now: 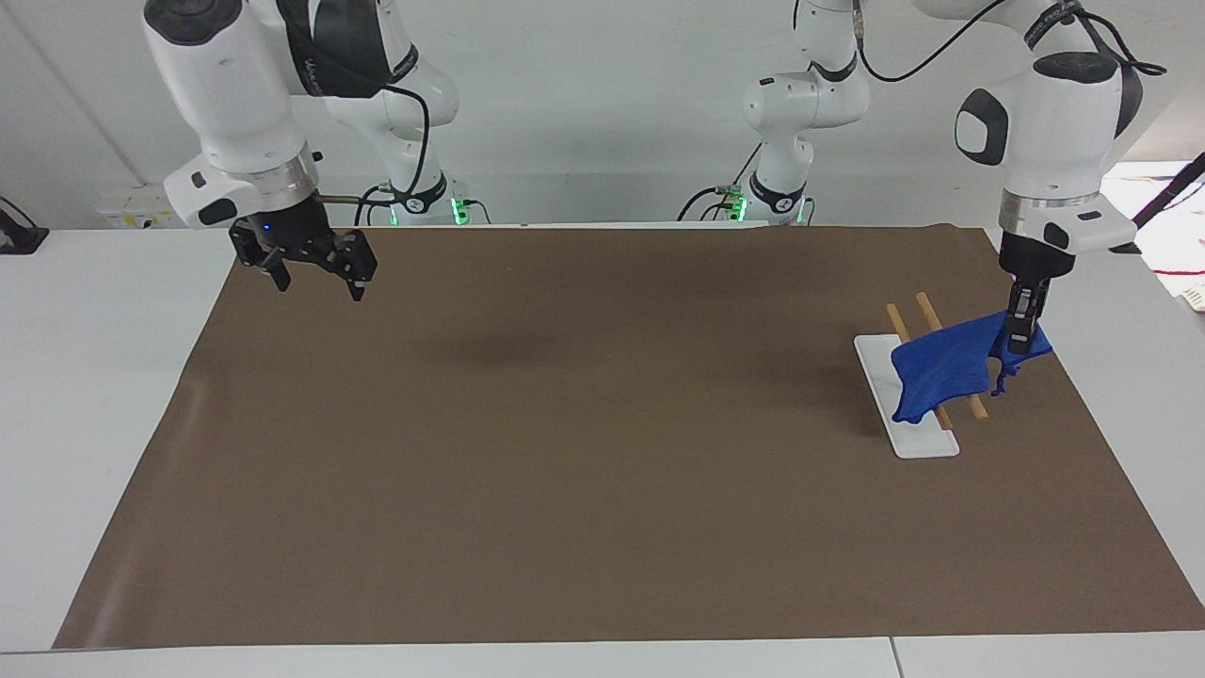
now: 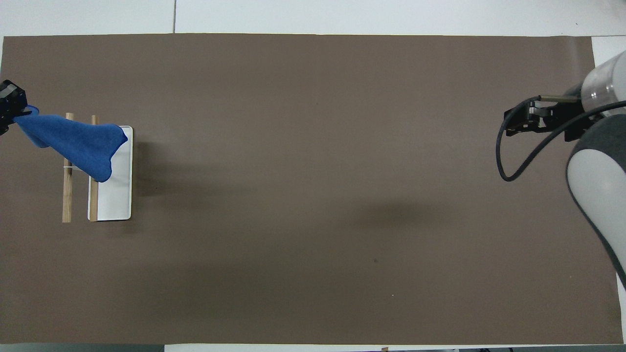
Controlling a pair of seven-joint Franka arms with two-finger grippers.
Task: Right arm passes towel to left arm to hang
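Observation:
The blue towel point(image 1: 946, 369) lies draped across the two wooden rods point(image 1: 927, 311) of a small rack with a white base point(image 1: 918, 438), at the left arm's end of the mat. One end of the towel is pinched in my left gripper point(image 1: 1020, 334), which is shut on it just off the rack toward the table's edge. In the overhead view the towel point(image 2: 73, 141) stretches from the left gripper point(image 2: 9, 106) over both rods point(image 2: 67, 195) to the white base point(image 2: 116, 200). My right gripper point(image 1: 320, 282) is open and empty, raised near the middle of the mat's edge at the right arm's end; it also shows in the overhead view point(image 2: 518, 124).
A brown mat point(image 1: 602, 471) covers most of the white table point(image 1: 104, 377). A black cable point(image 2: 503, 156) loops from the right wrist. Nothing else stands on the mat.

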